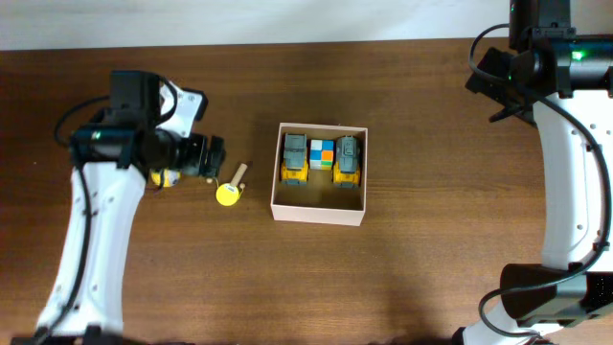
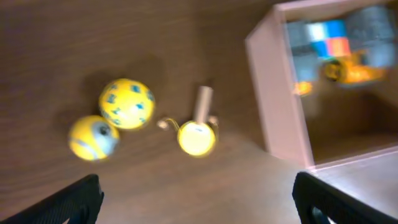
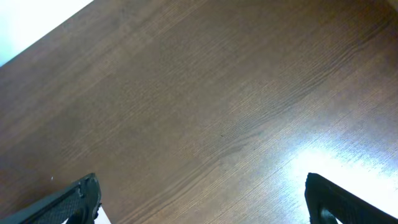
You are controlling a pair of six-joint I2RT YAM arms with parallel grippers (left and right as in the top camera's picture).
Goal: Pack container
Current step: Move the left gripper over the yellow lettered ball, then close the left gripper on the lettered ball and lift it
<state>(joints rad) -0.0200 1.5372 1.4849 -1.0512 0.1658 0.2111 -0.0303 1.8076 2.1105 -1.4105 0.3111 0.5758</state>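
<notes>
The container (image 1: 319,210) is a square white-walled box with a tan inside at the table's middle. It holds two yellow-and-grey toy trucks (image 1: 294,159) and a coloured cube (image 1: 321,154); it also shows in the left wrist view (image 2: 280,106). A yellow disc toy with a wooden handle (image 1: 230,190) lies left of it, seen too in the left wrist view (image 2: 196,135). Two yellow balls (image 2: 127,102) (image 2: 92,137) lie further left. My left gripper (image 2: 199,205) is open and empty above these toys. My right gripper (image 3: 202,202) is open and empty over bare wood at the far right.
The right arm's base (image 1: 536,302) stands at the front right corner. The table's back edge meets a white wall (image 1: 287,19).
</notes>
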